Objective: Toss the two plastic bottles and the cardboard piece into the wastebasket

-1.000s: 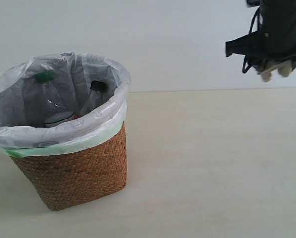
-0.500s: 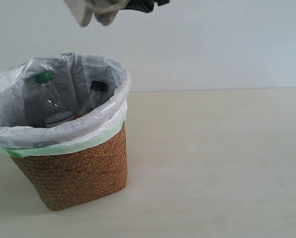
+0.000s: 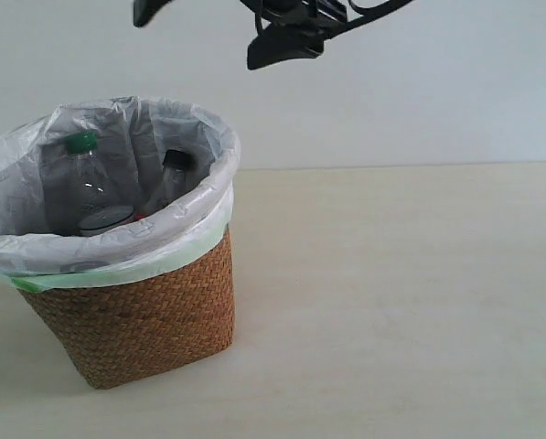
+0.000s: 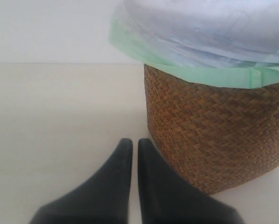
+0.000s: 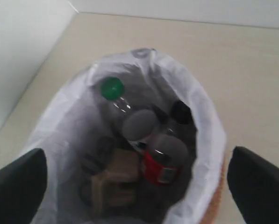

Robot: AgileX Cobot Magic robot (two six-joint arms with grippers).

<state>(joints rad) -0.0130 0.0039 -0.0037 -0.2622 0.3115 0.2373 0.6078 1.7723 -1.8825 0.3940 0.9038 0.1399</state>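
Nearest, the pale beige tabletop [image 3: 391, 320] lies open in front of and to the right of the one brown woven wicker wastebasket [image 3: 144, 320], which stands on the table's left part. Low beside its wicker wall sits the left gripper [image 4: 132, 145], its two black fingers [image 4: 116, 177] nearly together with only a thin slit between them, holding nothing; whether it touches the basket cannot be told. A translucent white bag liner [image 3: 117, 247] with a pale green edge folds over the rim. All three items are inside: two clear plastic bottles, the green-capped bottle [image 3: 80, 143] and the black-capped bottle [image 3: 175, 161] with a red label, both standing caps up, and one small tan moulded cardboard piece [image 5: 115, 179] at the bottom beside them. Above the opening hangs the right gripper [image 5: 138, 154], jaws spread wide, empty and touching nothing. Beyond the basket more open tabletop runs to the far edge, where it meets a pale wall [image 3: 391, 110]
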